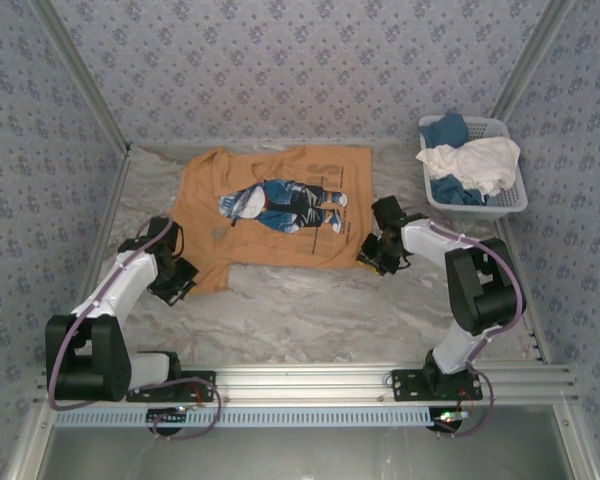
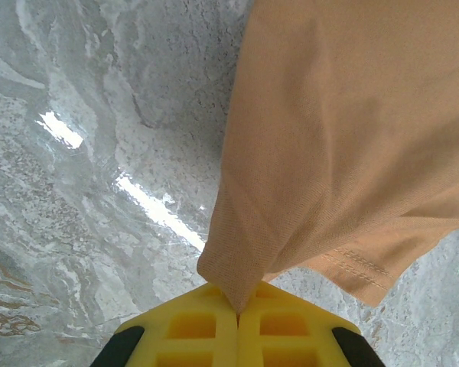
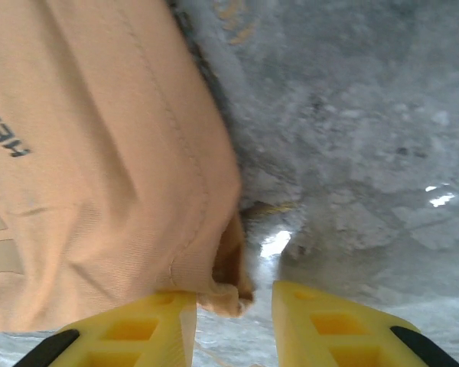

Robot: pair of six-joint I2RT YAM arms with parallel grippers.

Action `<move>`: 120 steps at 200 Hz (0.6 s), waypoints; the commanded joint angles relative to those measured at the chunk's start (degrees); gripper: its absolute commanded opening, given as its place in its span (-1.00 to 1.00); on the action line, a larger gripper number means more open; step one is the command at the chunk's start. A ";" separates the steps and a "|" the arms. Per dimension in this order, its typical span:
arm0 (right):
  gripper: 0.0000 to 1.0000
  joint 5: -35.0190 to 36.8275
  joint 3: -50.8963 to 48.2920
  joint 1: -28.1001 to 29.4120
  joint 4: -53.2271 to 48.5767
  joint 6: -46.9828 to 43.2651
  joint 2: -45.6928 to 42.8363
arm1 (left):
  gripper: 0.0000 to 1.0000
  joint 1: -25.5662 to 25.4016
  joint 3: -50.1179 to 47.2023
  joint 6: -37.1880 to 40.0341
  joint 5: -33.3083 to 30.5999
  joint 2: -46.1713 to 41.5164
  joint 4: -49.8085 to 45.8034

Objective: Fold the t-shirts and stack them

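I see the left gripper (image 2: 237, 310) jaws clamped on the woven orange t-shirt (image 2: 344, 138); the right gripper (image 3: 233, 306) jaws stand apart.

T-shirt (image 1: 270, 205) left of basket (image 1: 476, 208)

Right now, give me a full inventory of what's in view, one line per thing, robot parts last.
orange t-shirt: 1, orange-tan with a blue-and-white figure print, spread on the far half of the table
basket: 1, white plastic lattice, far right corner
white shirt: 1, white, crumpled in the basket
blue cloth: 2 patches, blue, in the basket around the white shirt; cannot tell if it is one garment or two
table: 1, grey-white marbled, under everything
left gripper: 1, yellow fingers, shut on the orange t-shirt's near left corner
right gripper: 1, yellow fingers, open at the orange t-shirt's near right corner
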 commanded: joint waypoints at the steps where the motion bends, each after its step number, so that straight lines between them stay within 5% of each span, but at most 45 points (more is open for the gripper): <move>1: -0.34 0.13 1.51 0.49 -1.31 0.90 1.34 | -1.00 0.34 1.44 -0.04 1.10 -0.35 -1.59; 98: -0.33 1.97 5.23 1.22 -7.13 -1.21 6.17 | -1.00 0.30 1.78 -0.79 1.72 -0.22 -0.92; 120: -0.47 1.97 6.64 1.06 -7.42 -1.63 8.03 | -1.00 0.30 2.02 -1.00 1.72 -0.27 -0.88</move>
